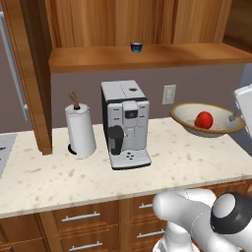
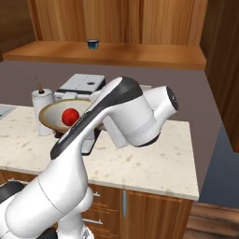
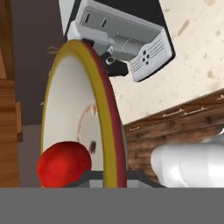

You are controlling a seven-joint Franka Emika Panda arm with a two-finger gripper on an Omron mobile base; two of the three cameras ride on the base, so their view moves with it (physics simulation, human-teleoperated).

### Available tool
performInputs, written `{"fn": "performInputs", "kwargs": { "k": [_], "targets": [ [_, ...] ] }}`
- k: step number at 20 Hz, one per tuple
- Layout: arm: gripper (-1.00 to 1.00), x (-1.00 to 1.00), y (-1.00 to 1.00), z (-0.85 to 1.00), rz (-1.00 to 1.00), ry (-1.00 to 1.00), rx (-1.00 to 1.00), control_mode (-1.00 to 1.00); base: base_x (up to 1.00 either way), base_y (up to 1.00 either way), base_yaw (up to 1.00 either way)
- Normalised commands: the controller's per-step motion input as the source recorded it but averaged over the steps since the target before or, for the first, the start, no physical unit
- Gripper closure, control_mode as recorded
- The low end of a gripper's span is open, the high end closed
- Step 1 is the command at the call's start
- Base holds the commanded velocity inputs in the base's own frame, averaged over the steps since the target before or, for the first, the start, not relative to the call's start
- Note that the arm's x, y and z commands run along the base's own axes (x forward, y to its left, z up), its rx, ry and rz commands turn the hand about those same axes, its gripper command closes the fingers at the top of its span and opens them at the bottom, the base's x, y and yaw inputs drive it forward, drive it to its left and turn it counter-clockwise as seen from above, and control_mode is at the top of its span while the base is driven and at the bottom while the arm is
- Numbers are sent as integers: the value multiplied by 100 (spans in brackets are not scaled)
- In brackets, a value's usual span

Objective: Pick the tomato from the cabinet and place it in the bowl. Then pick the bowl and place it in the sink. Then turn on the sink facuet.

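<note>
Small glossy red tomato sits inside the wide shallow cream-speckled bowl with tan-brown rim, off-centre, against the inner wall. Bowl is off the tabletop, held in the air above the speckled beige stone tabletop, to the right of the grey and black coffee machine. In the hand view the bowl rim runs edge-on up the frame, tomato at the bottom of the bowl next to the rim. Jaws are pinching the bowl rim: rim goes straight down between the two dark fingertips at the bottom of that view; gripper closed tight on it. In the right base view the white arm covers the right part of the bowl, tomato visible inside. White paper towel roll on a wooden holder stands left of the coffee machine. Small dark blue cup sits on the warm brown wooden cabinet shelf board above. White wall outlet behind the bowl. Wooden drawers with silver bar handles under the tabletop.
</note>
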Motion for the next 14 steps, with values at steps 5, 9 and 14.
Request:
{"fn": "performInputs", "kwargs": {
  "k": [5,9,14],
  "targets": [
    [100,-22,0,3,0,-2,0,-100,0,0,0],
    [100,-10,0,0,0,0,0,-100,0,0,0],
    [100,-9,0,0,0,0,0,100,-21,0,0]
  ]
}}
